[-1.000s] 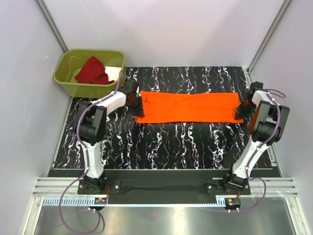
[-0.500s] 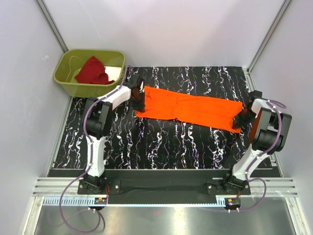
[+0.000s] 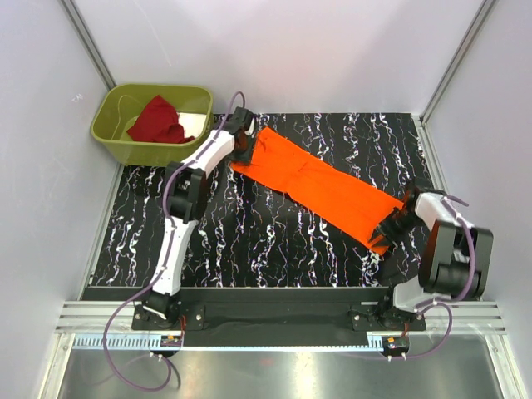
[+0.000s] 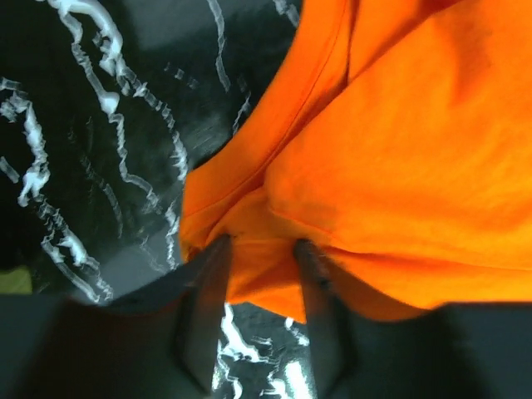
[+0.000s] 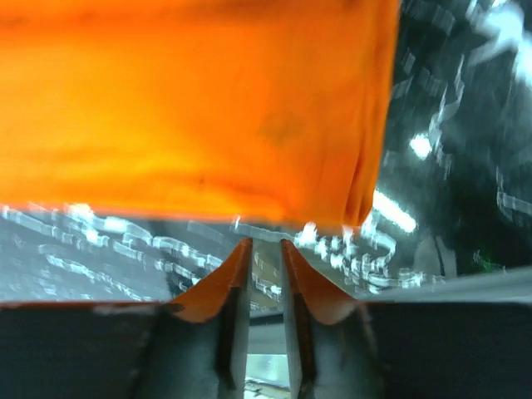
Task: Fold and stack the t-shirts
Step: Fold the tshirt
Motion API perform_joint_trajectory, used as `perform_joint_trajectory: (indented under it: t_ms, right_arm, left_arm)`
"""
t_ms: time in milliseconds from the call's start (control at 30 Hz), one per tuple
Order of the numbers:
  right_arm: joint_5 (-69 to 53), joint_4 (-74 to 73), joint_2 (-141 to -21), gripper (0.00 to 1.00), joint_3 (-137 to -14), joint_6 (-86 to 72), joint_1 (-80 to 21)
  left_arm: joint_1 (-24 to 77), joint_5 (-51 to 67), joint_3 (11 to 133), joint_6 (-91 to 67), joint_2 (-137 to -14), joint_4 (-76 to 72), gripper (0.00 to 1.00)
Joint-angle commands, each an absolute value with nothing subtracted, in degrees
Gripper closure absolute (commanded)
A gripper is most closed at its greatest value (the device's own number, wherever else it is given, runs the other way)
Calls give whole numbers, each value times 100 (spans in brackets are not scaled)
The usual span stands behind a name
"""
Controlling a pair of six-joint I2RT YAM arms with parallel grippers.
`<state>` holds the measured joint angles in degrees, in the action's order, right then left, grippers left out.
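Note:
A bright orange t-shirt (image 3: 316,184), folded into a long strip, lies diagonally on the black marbled mat, running from far left to near right. My left gripper (image 3: 243,143) is at the strip's far-left end. In the left wrist view its jaws stand apart, open (image 4: 262,245), and the orange cloth's (image 4: 399,150) edge lies loosely between the fingertips. My right gripper (image 3: 391,228) is at the strip's near-right end. Its jaws are slightly open (image 5: 266,243) with only mat showing in the gap, and the orange hem (image 5: 199,108) lies just beyond the tips. A dark red t-shirt (image 3: 158,121) sits crumpled in the bin.
An olive-green plastic bin (image 3: 112,137) stands at the far-left corner, on the mat. Grey walls close in the left, right and back. The mat's (image 3: 274,241) near half shows in front of the strip.
The orange strip has swung from level to diagonal: the left arm carried its end away, the right arm pulled its end nearer. Both grippers have opened from their grip on the cloth.

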<state>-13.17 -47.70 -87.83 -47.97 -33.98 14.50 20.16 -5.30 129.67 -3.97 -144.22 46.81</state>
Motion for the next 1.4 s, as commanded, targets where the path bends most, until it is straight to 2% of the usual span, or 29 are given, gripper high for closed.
perform_joint_trajectory:
  t_ms: [0,67,200,367,400,467,533,567,767,833,933,1100,1367]
  right_arm:
    - [-1468,-5412,-8069,72,-5062,-3201,1284]
    - [-1328,-5502,-7946,66,-5324,-3085,1073]
    - [-1002,-5371,-7901,42,-6010,-2594,511]
    - [-967,-5344,-9165,28,-7635,-1988,-515]
    - [-949,-5213,-9350,25,-7899,-1899,-640]
    - [-1037,-5028,-9930,10,-8681,-1558,-974]
    - [-1080,-4948,-10674,9,-9322,-1381,-1107]
    - [-1090,-4957,-10931,3,-10039,-1162,-1151]
    - [-1117,-4624,-12855,4,-12739,-117,-1757]
    - [-1229,-4570,-13180,6,-13136,174,-1828]
    - [-1581,-4342,-13561,10,-13411,500,-1933]
    - [-1214,-4518,-14421,3,-14307,1046,-2311]
    - [-668,-4351,-14958,0,-14343,1195,-2759]
  left_arm:
    - [2021,-1002,12465,-193,-13329,4493,51]
    - [2021,-1098,12235,-316,-12948,4474,46]
    - [2030,-915,12234,-544,-11902,4526,41]
    - [2039,-265,12077,-1133,-10683,4877,38]
    - [2030,-185,11754,-1212,-10479,4913,38]
    - [2030,-35,11288,-1458,-9752,4861,39]
    - [2039,140,10465,-1651,-9205,4799,39]
    - [2039,236,10172,-1713,-8663,4703,39]
    - [2065,746,8344,-2205,-7113,4772,41]
    - [2092,834,8096,-2276,-6848,4772,42]
    - [2092,870,7875,-2224,-6461,4877,41]
    - [2074,729,7936,-1803,-6275,5352,41]
    - [2065,1458,7480,-2030,-6267,5098,42]
